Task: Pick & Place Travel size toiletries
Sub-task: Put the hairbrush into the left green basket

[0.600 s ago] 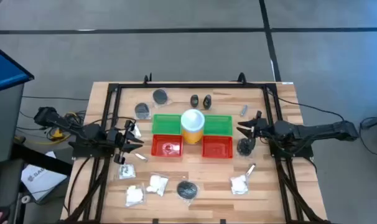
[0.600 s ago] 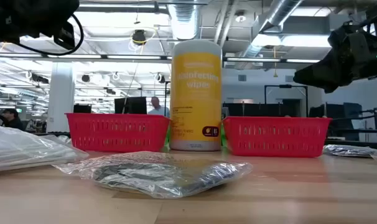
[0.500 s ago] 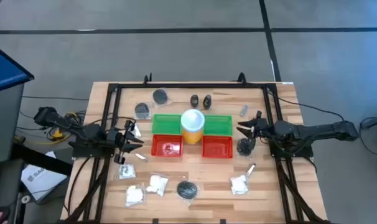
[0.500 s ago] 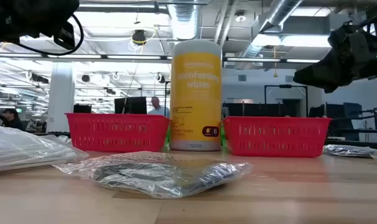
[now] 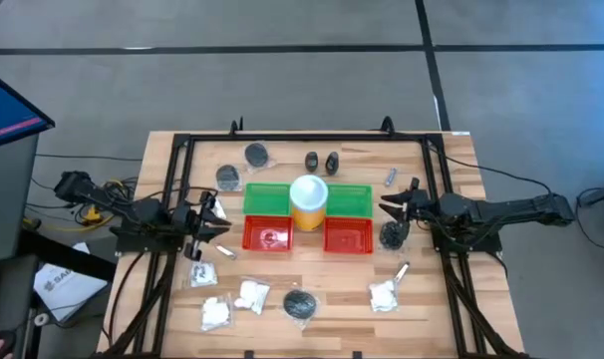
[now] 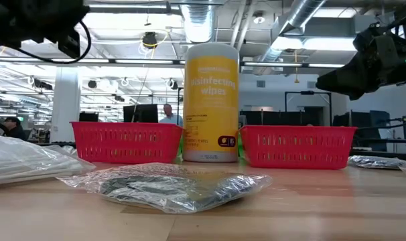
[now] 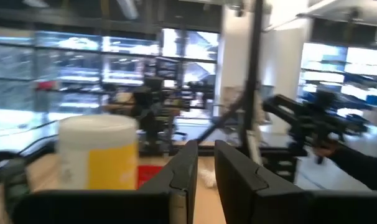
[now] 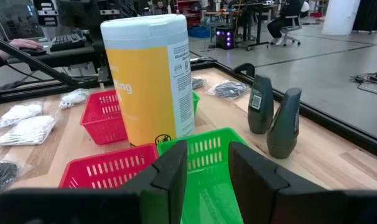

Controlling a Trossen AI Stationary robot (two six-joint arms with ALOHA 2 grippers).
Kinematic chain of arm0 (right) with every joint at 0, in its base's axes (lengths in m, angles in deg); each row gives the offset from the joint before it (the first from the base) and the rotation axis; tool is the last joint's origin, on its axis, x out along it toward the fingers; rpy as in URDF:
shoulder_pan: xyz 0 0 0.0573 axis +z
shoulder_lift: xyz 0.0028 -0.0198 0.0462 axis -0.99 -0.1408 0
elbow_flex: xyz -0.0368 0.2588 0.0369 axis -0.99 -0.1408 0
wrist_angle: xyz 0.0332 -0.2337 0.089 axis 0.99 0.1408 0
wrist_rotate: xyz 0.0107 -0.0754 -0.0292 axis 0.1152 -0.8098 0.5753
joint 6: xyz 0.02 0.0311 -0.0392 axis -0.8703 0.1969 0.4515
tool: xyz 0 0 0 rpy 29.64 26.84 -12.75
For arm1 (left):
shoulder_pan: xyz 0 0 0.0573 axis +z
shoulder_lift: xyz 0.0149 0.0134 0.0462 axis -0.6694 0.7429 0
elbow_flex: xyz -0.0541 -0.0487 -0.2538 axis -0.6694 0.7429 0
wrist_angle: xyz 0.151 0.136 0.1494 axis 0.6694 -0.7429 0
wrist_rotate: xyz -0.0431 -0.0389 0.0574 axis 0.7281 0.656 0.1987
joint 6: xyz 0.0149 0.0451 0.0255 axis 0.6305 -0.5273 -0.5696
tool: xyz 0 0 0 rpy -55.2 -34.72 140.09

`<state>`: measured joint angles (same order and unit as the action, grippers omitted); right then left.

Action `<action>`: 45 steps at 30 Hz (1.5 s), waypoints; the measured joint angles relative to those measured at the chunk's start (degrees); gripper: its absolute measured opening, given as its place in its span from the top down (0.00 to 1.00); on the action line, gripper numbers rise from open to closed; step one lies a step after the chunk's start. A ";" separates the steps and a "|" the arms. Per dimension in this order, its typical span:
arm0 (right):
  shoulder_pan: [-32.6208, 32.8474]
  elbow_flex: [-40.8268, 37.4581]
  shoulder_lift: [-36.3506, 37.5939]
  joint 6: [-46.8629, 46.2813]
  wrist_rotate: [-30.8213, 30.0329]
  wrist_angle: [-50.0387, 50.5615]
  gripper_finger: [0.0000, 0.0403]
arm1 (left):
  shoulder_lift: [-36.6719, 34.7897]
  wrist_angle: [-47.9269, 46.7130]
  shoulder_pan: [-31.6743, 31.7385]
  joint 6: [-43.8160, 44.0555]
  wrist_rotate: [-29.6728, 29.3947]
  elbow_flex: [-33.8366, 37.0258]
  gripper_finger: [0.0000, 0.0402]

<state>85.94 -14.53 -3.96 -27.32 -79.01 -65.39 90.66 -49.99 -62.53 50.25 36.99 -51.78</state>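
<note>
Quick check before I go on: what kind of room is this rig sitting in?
Most likely an open robotics lab or workshop. Exposed ducts and pipes run along the ceiling, a person works at far desks with monitors, and the wooden table carries a black metal frame for the arms.

Two dark, near-black jointed arms enter the high view at mid-left and mid-right of the frame. Left arm (image 5: pixel 133 211): blocky black links, with loose black cables and a yellow fitting trailing at its outer end, mid-left; pale patches mark its pincer end. Right arm (image 5: pixel 501 211): slimmer, tapering black links with a black cable running off the frame's right edge. In the wrist views each pincer's fingers (image 8: pixel 170 171) are flat matte-black plates with angled inner edges.
</note>
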 joint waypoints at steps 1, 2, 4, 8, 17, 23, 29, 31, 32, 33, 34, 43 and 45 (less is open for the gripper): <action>-0.02 -0.01 0.00 0.00 0.01 0.00 0.73 | 0.00 0.00 0.01 0.20 -2.17 0.01 0.88; -0.02 0.01 0.00 0.00 0.01 0.00 0.73 | -0.01 -0.02 0.02 0.29 -4.43 0.00 0.88; -0.02 -0.01 0.00 0.00 0.01 0.00 0.73 | 0.13 -0.06 0.02 0.30 -8.75 0.00 0.88; -0.02 -0.01 0.00 0.00 0.01 0.00 0.73 | 2.02 -0.33 0.44 0.48 -13.85 -0.01 0.88; -0.02 0.01 0.00 0.00 0.00 0.00 0.73 | 10.75 -0.44 8.25 5.54 -16.85 -0.06 0.85; -0.02 0.01 0.00 0.00 -0.01 0.00 0.73 | 14.81 -0.90 16.86 6.60 -17.08 -1.55 0.75; -0.02 -0.01 0.00 0.00 0.01 -0.01 0.73 | 18.66 -6.46 26.04 11.54 -16.71 -4.30 0.66; -0.02 0.01 0.00 0.00 0.01 0.00 0.73 | 19.75 -6.83 29.04 12.61 -16.62 -4.76 0.65; -0.02 -0.01 0.00 0.00 -0.01 0.00 0.73 | 20.12 -6.82 30.55 12.83 -16.63 -5.01 0.65; 0.00 -0.01 0.00 0.00 0.01 0.00 0.73 | 20.32 -6.48 32.10 12.89 -16.64 -5.25 0.65; 0.00 -0.01 0.00 0.00 0.01 0.00 0.73 | 20.38 -5.77 33.56 12.77 -16.63 -5.33 0.64; -0.02 -0.01 0.00 0.00 0.01 0.00 0.73 | 20.59 -2.80 43.02 12.69 -14.48 -5.35 0.65; -0.02 0.00 0.01 0.00 0.00 -0.01 0.73 | 20.59 -2.64 45.75 13.89 -11.09 -5.35 0.66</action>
<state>85.92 -14.53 -3.95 -27.32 -79.01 -65.41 111.25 -52.63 -16.78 64.13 25.90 -57.13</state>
